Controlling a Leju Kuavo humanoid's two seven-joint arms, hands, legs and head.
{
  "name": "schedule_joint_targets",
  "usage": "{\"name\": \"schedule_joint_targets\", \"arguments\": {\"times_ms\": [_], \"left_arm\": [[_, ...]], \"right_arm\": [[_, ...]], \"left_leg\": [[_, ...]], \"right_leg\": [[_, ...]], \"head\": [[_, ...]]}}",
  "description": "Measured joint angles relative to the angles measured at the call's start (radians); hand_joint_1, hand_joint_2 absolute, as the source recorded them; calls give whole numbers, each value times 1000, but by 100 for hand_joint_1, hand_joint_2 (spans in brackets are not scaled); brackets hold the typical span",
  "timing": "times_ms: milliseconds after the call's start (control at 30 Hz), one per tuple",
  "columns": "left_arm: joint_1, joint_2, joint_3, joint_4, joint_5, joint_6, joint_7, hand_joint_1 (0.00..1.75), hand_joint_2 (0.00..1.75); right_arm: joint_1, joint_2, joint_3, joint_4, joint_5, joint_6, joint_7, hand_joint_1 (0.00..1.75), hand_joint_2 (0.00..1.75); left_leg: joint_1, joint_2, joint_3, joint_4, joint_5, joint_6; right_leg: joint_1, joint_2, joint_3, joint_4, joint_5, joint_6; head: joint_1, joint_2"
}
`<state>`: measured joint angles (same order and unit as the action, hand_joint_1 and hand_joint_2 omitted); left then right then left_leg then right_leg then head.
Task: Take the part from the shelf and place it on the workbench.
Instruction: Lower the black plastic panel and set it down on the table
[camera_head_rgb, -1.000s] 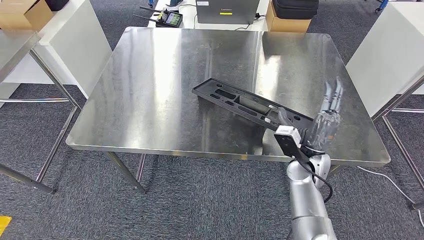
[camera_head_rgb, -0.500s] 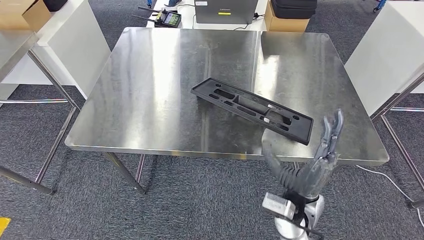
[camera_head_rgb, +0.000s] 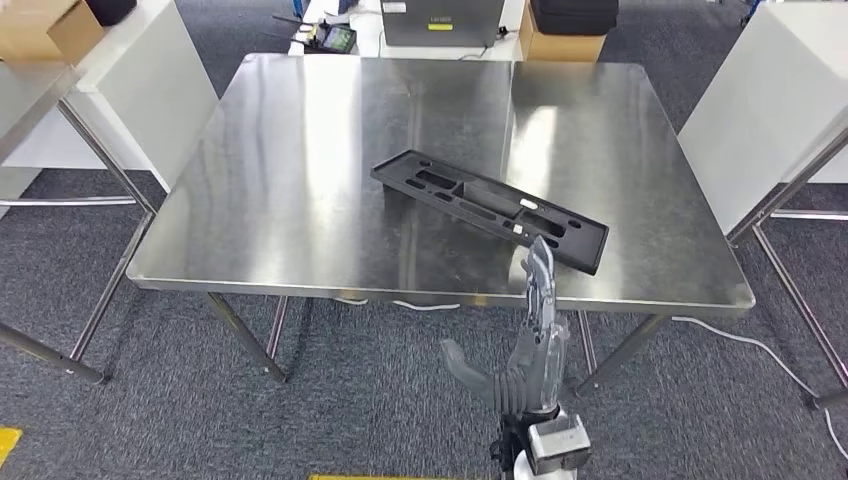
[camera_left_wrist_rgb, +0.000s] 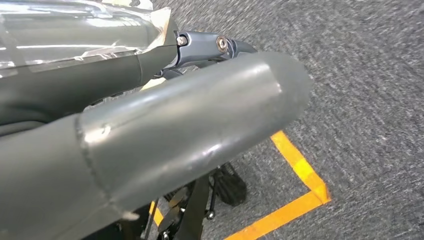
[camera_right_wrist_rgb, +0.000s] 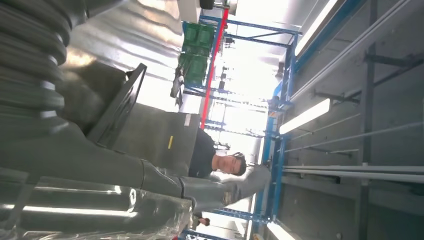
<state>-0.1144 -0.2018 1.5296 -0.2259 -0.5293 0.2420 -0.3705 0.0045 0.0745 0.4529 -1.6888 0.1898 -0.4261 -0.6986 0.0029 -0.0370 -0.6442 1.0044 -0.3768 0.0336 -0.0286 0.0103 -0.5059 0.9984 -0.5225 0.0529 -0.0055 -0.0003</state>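
Part: black plastic tray-like part (camera_head_rgb: 490, 209) lies flat on the steel surface (camera_head_rgb: 300, 180), diagonal, its nearer end close to the front edge, right of centre.
Right robot hand (camera_head_rgb: 527, 345): below the front edge, off the part, fingers spread apart, empty.
Left robot hand (camera_left_wrist_rgb: 150, 130): over grey carpet (camera_left_wrist_rgb: 360, 75) with orange tape (camera_left_wrist_rgb: 295, 165); finger state cannot tell.
Background: person (camera_right_wrist_rgb: 215, 157) in right wrist view.

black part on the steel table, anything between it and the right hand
Nothing visible does. The black part lies flat on the workbench, and the right hand, fingers spread and holding nothing, is off the table's near edge, with only bare steel between them.
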Motion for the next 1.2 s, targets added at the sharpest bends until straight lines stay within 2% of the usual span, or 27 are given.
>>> {"name": "schedule_joint_targets", "arguments": {"times_ms": [67,100,133,200,233,267,300,333,433,467,500,567,633,667,733,767,800,833,867,900,967,1000,1067,1100,1133,1167,1200], "left_arm": [[0,-2,2,1,1,1,0,0,0],[1,-2,4,1,1,1,0,0,0],[1,-3,7,1,2,2,0,0,0],[-1,-3,12,2,6,5,1,0,0],[-2,-3,14,2,12,9,2,0,0],[-3,-3,16,2,19,14,4,0,0],[-3,-4,17,2,27,20,4,0,0],[-3,-5,18,3,33,25,5,0,0],[-6,-9,18,4,47,51,9,0,0],[-8,-12,19,4,49,61,11,0,0],[-10,-14,19,4,51,71,12,0,0],[-11,-19,19,4,53,88,15,0,0],[-13,-26,21,4,55,106,19,0,0],[-14,-30,22,4,57,115,21,0,0],[-16,-37,23,4,66,130,23,0,0],[-16,-39,23,5,71,135,23,0,0],[-16,-41,23,5,78,138,23,0,0],[-16,-42,24,5,85,138,22,0,0],[-16,-42,24,5,93,136,21,0,0],[-17,-42,25,5,101,133,19,0,0],[-18,-43,25,5,117,124,11,0,0],[-19,-44,25,5,123,118,6,0,0],[-20,-44,26,4,136,103,-7,0,0],[-20,-43,26,4,141,95,-13,0,0],[-19,-42,26,4,146,88,-17,0,0],[-19,-41,26,4,149,83,-20,0,0],[-19,-40,26,4,152,79,-22,0,0]], "right_arm": [[-5,-2,12,12,0,0,0,0,175],[-7,-2,18,17,0,0,0,0,175],[-9,-2,22,21,0,1,0,0,175],[-11,-3,29,28,6,3,0,0,175],[-11,-3,32,33,13,4,0,0,175],[-12,-3,35,40,20,8,0,0,175],[-13,-3,40,49,27,12,0,0,175],[-15,-3,45,58,33,16,0,0,175],[-33,3,68,91,63,20,0,0,175],[-43,6,76,106,75,18,0,0,175],[-53,10,86,120,85,16,0,0,175],[-68,17,102,147,95,14,0,0,175],[-80,22,114,169,95,14,0,0,175],[-86,24,118,179,92,14,0,0,175],[-94,25,121,202,87,11,0,0,175],[-97,25,121,215,87,7,0,0,175],[-99,27,119,230,86,0,0,0,175],[-102,30,115,247,87,-12,0,0,175],[-106,36,106,268,91,-33,0,0,175],[-113,45,94,291,93,-57,0,0,175],[-132,66,59,343,84,-104,0,0,175],[-142,76,38,368,72,-124,0,0,175],[-162,94,-11,424,38,-174,1,0,175],[-174,101,-39,455,16,-197,1,0,175],[-185,107,-69,484,-9,-212,2,0,175],[-193,112,-99,508,-33,-218,2,0,175],[-198,116,-124,526,-51,-218,2,0,175]], "left_leg": [[4,-1,-2,-2,7,-13],[8,2,-7,5,-1,-18],[11,7,-17,29,-26,-23],[15,20,-54,136,-118,-32],[15,24,-74,206,-165,-35],[16,26,-85,261,-196,-38],[16,28,-79,286,-209,-38],[16,29,-52,269,-203,-36],[14,31,98,65,-147,-21],[11,32,128,17,-136,-17],[7,32,140,-4,-133,-13],[1,32,131,-7,-120,-1],[2,35,116,-17,-97,14],[3,37,105,-22,-84,22],[1,38,79,-23,-62,31],[-1,38,67,-22,-52,33],[-2,38,53,-22,-41,33],[-4,38,40,-21,-30,32],[-5,37,28,-20,-19,30],[-6,36,16,-20,-8,28],[-9,35,-1,-20,12,19],[-11,35,-5,-20,21,14],[-11,34,-8,-23,39,4],[-9,33,-12,-20,40,-1],[-6,33,-19,-10,25,-7],[-3,33,-30,15,-11,-14],[2,33,-44,60,-65,-20]], "right_leg": [[3,-3,-6,2,12,-24],[2,-6,-10,1,19,-36],[1,-10,-13,1,27,-46],[2,-15,-27,1,43,-59],[4,-18,-36,2,50,-61],[6,-20,-45,3,57,-60],[8,-23,-54,3,64,-59],[9,-25,-62,4,69,-58],[13,-28,-73,4,84,-49],[15,-28,-75,4,88,-43],[16,-29,-76,4,93,-38],[16,-30,-79,0,104,-23],[16,-28,-95,21,86,-17],[17,-26,-112,57,56,-22],[16,-22,-155,180,-31,-34],[16,-21,-168,241,-62,-35],[16,-20,-168,278,-77,-30],[16,-19,-150,280,-73,-22],[16,-19,-113,242,-55,-14],[17,-18,-61,174,-34,-9],[23,-17,38,27,-18,-14],[26,-16,61,-17,-18,-21],[31,-14,60,-36,-12,-32],[25,-15,52,-37,-4,-38],[19,-18,44,-36,6,-48],[13,-21,34,-37,17,-58],[9,-24,22,-38,30,-65]], "head": [[-1,0],[-1,0],[-3,0],[-6,0],[-8,0],[-8,0],[-8,0],[-8,0],[-8,0],[-7,0],[-7,0],[-6,0],[-4,0],[-3,0],[0,0],[1,0],[1,0],[1,0],[1,0],[1,0],[-1,0],[-1,0],[-2,0],[-2,0],[-4,0],[-6,0],[-8,0]]}}
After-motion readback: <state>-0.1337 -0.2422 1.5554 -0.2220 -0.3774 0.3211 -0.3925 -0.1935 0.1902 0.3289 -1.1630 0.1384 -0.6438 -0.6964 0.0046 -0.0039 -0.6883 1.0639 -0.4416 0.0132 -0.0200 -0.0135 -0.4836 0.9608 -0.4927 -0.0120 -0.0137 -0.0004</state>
